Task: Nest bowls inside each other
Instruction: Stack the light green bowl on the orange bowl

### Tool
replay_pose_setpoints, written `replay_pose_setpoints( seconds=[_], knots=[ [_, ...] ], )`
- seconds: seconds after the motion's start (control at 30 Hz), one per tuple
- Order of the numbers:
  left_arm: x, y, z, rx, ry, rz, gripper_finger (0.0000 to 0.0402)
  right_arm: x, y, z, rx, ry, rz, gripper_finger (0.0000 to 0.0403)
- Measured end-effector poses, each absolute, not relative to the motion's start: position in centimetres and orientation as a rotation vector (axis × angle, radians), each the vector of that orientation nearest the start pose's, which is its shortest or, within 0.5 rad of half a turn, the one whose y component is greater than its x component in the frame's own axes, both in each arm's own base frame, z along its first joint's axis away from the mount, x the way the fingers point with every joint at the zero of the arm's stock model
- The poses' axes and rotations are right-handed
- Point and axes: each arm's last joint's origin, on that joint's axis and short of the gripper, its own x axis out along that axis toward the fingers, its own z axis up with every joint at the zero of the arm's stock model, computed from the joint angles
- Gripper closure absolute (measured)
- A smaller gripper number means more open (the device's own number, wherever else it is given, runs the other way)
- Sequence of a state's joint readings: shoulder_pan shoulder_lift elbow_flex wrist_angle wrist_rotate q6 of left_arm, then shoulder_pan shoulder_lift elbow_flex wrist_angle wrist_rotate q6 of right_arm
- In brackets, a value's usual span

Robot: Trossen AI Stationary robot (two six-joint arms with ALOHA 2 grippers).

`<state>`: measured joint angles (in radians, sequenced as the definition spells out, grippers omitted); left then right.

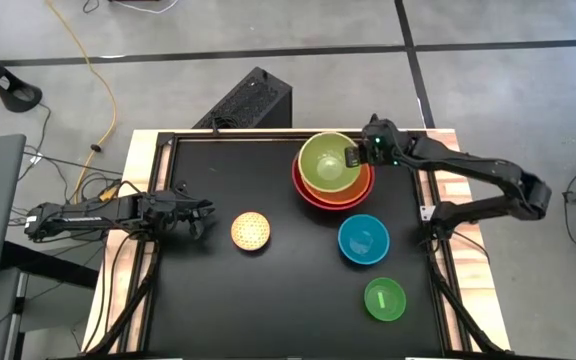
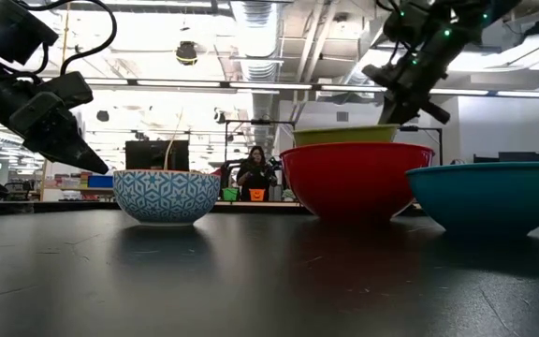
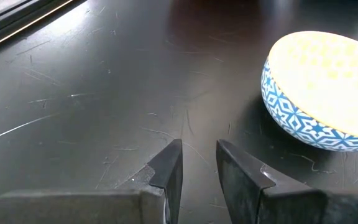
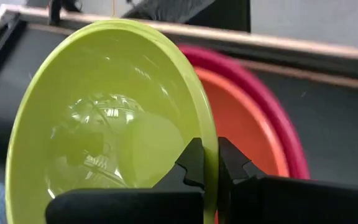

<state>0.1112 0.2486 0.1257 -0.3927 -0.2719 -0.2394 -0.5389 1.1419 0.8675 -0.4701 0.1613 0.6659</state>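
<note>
A lime green bowl (image 1: 326, 162) is over the orange bowl (image 1: 356, 192), which sits inside the red bowl (image 1: 308, 192) at the table's far right. My right gripper (image 1: 353, 157) is shut on the lime bowl. The blue bowl (image 1: 363, 240) and the small bright green bowl (image 1: 385, 299) stand on the table nearer the front right. The small speckled yellow bowl (image 1: 251, 231), blue-patterned outside, stands mid-table. My left gripper (image 1: 206, 215) waits to its left, fingers a little apart and holding nothing. My right gripper pinches the lime bowl's rim (image 4: 209, 140) on the side toward the table's right edge, with one finger inside the bowl and one outside. The fingers slant down from the right. The bowl's rim (image 2: 344, 134) shows just above the red bowl's rim; whether it rests in the orange bowl, I cannot tell.
The black table top has a raised frame (image 1: 268, 135) along its far edge. A dark box (image 1: 248, 100) lies on the floor beyond it. Bare table (image 1: 268, 300) stretches across the front left.
</note>
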Motion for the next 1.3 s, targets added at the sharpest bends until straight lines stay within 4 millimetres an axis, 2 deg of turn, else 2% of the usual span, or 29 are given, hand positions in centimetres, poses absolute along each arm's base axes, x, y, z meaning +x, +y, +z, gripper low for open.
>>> replay_pose_setpoints(
  seconds=[0.53, 0.9, 1.3],
  knots=[
    [9.6, 1.9, 15.1, -0.189, 0.469, 0.435, 0.0315, 19.1, -11.7, 23.3, 0.782, 0.602, -0.953, 0.0391],
    [9.6, 1.9, 15.1, -0.190, 0.469, 0.434, 0.0315, 19.6, -11.5, 23.5, 0.769, 0.561, -0.949, 0.0390],
    [9.6, 1.9, 15.1, -0.190, 0.469, 0.434, 0.0315, 19.8, -11.1, 23.5, 0.792, 0.549, -0.947, 0.0303]
  ],
)
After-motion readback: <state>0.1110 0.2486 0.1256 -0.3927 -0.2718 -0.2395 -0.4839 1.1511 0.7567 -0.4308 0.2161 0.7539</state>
